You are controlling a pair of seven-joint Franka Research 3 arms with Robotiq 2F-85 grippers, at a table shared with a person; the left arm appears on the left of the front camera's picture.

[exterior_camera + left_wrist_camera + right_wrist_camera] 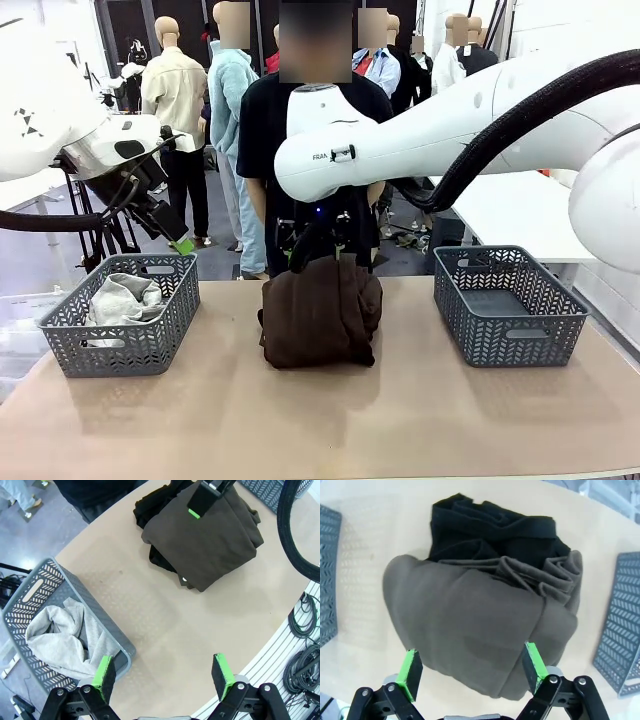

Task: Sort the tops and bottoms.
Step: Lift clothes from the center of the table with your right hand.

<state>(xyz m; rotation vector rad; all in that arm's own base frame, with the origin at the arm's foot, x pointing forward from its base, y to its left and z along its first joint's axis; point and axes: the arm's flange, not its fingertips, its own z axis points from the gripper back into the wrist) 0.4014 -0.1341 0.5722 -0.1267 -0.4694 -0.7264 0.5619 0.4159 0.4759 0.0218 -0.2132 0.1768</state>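
Note:
A dark brown garment (320, 312) lies folded in the middle of the table on top of a black garment (490, 530). My right gripper (322, 252) hangs open just above the far edge of the brown bundle, its green pads (410, 669) spread over the brown garment (480, 625) with nothing between them. A light grey garment (122, 302) lies crumpled in the left basket (125, 350). Above that basket's far right corner my left gripper (175, 238) is raised and open, looking down on the grey garment (65, 640), the basket (107, 625) and the brown bundle (205, 540).
An empty grey basket (510, 335) stands at the right of the table. A person in a black top (262, 130) stands at the far edge behind the pile. The right arm's black cable (520, 120) arcs over the right side. Bare tabletop (320, 420) lies in front.

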